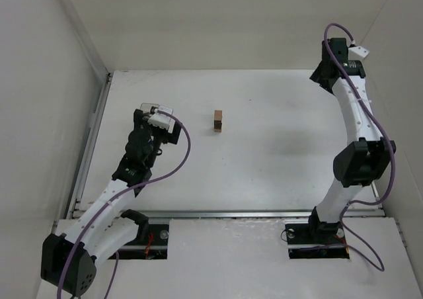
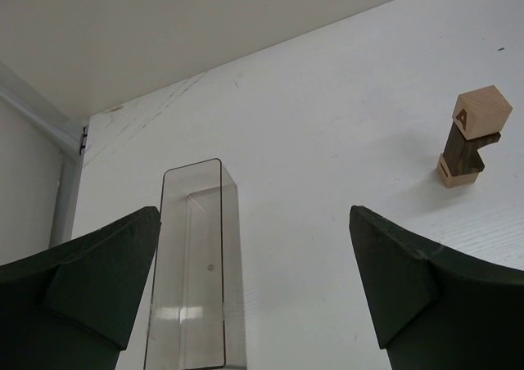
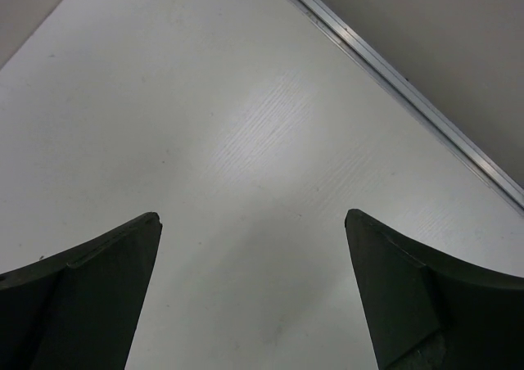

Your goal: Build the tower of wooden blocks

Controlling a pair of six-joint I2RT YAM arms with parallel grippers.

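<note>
Your left arm reaches over the left half of the table (image 1: pixel 277 153), nearly level at the wrist. The left gripper (image 2: pixel 254 214) is released, jaws wide, with a clear box (image 2: pixel 196 263) lying ahead between them. Your right arm stretches to the far right corner, and the right gripper (image 3: pixel 253 216) is also released. The tower (image 2: pixel 471 137) stands mid-table, well right of the box. Its top block (image 2: pixel 483 108) sits twisted and reads "A".

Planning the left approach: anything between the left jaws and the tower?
No. A clear plastic box lies straight ahead of the open left jaws, but the tower stands off to its right, with only bare table between.
</note>
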